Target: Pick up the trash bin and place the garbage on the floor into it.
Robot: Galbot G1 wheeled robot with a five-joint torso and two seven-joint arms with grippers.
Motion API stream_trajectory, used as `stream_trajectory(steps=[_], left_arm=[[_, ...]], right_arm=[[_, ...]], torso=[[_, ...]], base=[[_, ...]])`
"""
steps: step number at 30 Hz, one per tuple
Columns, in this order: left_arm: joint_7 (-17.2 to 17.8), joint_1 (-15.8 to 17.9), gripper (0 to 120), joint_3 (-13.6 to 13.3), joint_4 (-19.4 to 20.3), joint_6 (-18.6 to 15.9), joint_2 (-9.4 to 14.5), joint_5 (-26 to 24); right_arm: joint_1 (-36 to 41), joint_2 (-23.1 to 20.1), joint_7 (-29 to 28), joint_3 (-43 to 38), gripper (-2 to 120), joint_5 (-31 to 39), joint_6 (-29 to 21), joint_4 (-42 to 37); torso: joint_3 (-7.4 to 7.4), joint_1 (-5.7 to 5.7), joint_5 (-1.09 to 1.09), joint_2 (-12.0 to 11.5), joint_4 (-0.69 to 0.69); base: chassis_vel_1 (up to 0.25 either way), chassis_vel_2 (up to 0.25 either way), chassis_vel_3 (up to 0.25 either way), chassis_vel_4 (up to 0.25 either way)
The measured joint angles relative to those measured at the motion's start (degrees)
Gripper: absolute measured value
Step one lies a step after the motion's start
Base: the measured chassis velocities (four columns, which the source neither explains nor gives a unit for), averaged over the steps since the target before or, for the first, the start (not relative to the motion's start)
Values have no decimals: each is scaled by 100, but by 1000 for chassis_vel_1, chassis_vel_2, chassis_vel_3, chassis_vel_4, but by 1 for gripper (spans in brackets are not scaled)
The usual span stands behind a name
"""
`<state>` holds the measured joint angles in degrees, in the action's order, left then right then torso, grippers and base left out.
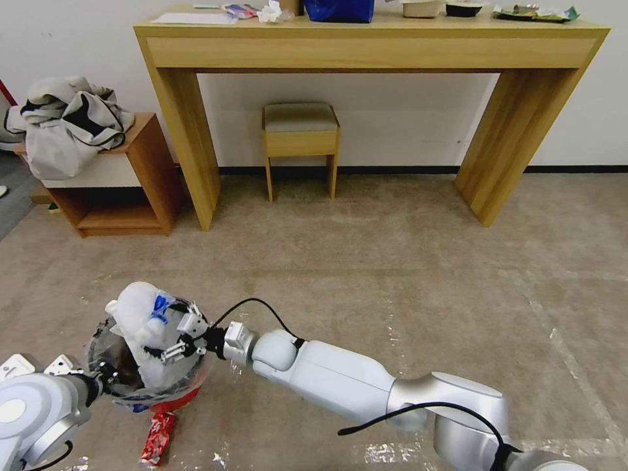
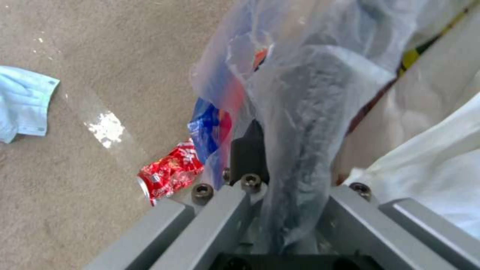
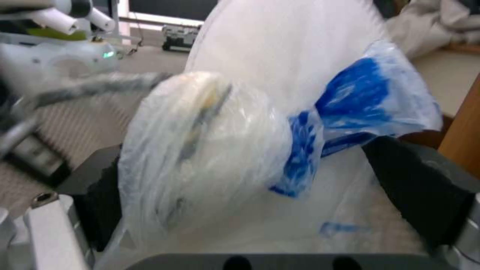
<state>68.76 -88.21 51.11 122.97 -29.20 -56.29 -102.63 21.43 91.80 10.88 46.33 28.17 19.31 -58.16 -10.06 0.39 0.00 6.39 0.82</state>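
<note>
Right tool (image 1: 175,340), head view: over the bin (image 1: 171,392), fingers either side of a white bag (image 1: 140,320) w/ blue print that stands up out of the bin; open. Bin sits on the floor near the robot's left, rim held by left tool (image 1: 104,379), closed on liner + rim. Red can (image 1: 157,438) lies on the floor just beside the bin, robot side.

Left wrist view: left tool (image 2: 280,195) pinches clear liner (image 2: 310,93) over the bin edge. Can (image 2: 170,173) on carpet close by; light-blue cloth (image 2: 25,103) further off, flat on the floor.

Right wrist view: right tool (image 3: 250,187) has black pads (image 3: 420,187) on both sides of the bag (image 3: 210,157), blue patch toward one pad; bag not gripped between them.
</note>
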Motion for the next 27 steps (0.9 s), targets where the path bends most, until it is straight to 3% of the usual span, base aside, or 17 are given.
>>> stream_trajectory(steps=[10, 27], left_arm=[[-9, -12, 0, -27, -21, -23, -14, 27], [-15, 29, 0, -64, -115, -40, -5, 53]], right_arm=[[-182, 44, 13, -163, 100, -193, 171, 220], [-146, -164, 180, -97, 100, -73, 226, -90]], torso=[[0, 0, 0, 0, 1], [0, 0, 0, 0, 0]], base=[[0, 0, 0, 0], [0, 0, 0, 0]])
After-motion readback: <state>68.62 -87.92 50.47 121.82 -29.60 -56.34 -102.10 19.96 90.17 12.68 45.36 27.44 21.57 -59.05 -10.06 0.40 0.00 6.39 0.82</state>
